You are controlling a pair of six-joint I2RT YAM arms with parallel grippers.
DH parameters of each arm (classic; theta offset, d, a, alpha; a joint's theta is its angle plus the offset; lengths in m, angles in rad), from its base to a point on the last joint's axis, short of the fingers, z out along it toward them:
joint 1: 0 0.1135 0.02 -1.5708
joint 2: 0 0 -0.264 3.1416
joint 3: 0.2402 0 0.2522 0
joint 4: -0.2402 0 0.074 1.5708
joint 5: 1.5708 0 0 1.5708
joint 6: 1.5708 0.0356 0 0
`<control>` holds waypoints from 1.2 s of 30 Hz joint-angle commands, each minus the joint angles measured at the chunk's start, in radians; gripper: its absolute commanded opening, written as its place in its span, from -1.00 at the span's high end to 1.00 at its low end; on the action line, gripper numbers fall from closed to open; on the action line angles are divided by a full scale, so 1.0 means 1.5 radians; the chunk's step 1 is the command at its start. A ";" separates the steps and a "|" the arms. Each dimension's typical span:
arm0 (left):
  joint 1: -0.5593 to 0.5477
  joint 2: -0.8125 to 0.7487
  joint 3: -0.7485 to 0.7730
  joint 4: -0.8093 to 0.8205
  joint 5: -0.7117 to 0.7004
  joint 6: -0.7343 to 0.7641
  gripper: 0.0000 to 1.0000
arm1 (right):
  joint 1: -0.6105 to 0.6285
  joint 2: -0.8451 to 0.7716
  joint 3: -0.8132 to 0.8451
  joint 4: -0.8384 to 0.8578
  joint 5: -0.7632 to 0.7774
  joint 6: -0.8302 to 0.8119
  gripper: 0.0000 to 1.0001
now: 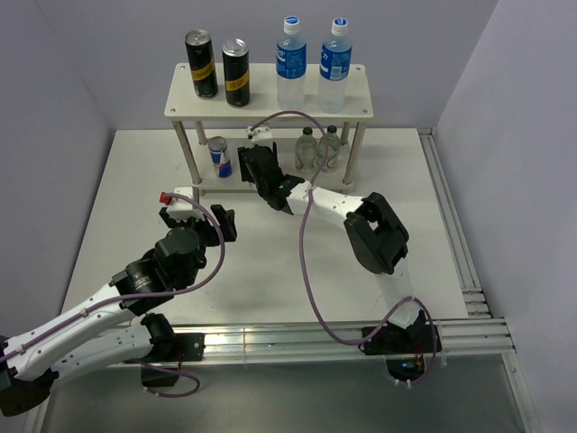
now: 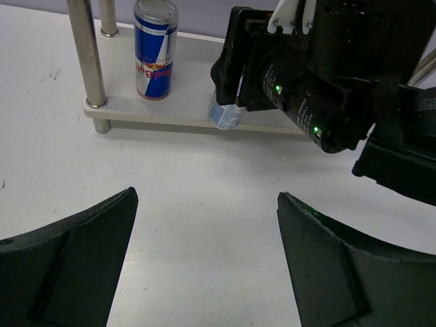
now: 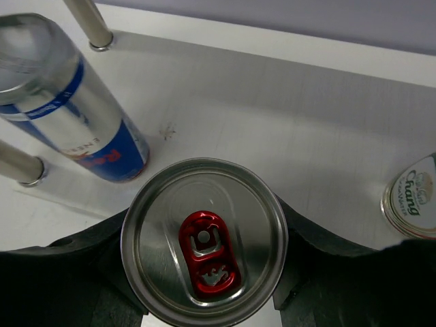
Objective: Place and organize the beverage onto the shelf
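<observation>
The cream shelf (image 1: 266,101) holds two black-and-gold cans (image 1: 201,64) on its top board at the left and two blue-labelled water bottles (image 1: 291,61) at the right. One blue-and-silver can (image 1: 219,156) stands on the lower board. My right gripper (image 1: 257,162) is shut on the second blue-and-silver can (image 3: 204,204), which has a red tab, at the front edge of the lower board (image 3: 286,102), just right of the standing can (image 3: 82,122). My left gripper (image 2: 208,204) is open and empty over the table, in front of the shelf (image 2: 177,105).
Two small clear bottles (image 1: 317,148) stand on the lower board at the right; one white label (image 3: 412,197) shows in the right wrist view. Thin metal legs (image 2: 85,51) stand at the shelf corners. Grey walls enclose the table on three sides.
</observation>
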 commanded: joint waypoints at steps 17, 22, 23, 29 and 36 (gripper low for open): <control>-0.004 -0.024 -0.033 0.030 -0.006 0.001 -0.79 | -0.019 0.126 0.239 0.002 -0.027 -0.011 0.93; -0.004 -0.026 -0.037 0.029 -0.004 -0.002 -0.79 | -0.019 0.134 0.240 -0.007 -0.022 -0.007 -0.38; -0.004 -0.027 -0.038 0.030 -0.004 -0.003 -0.79 | -0.019 0.134 0.236 -0.006 -0.020 -0.007 -0.45; -0.004 -0.029 -0.040 0.029 -0.007 -0.004 -0.78 | -0.017 0.119 0.196 0.012 -0.012 -0.010 -0.70; -0.004 -0.029 -0.041 0.030 -0.012 -0.007 -0.79 | -0.010 0.054 0.092 0.046 -0.030 -0.004 -0.97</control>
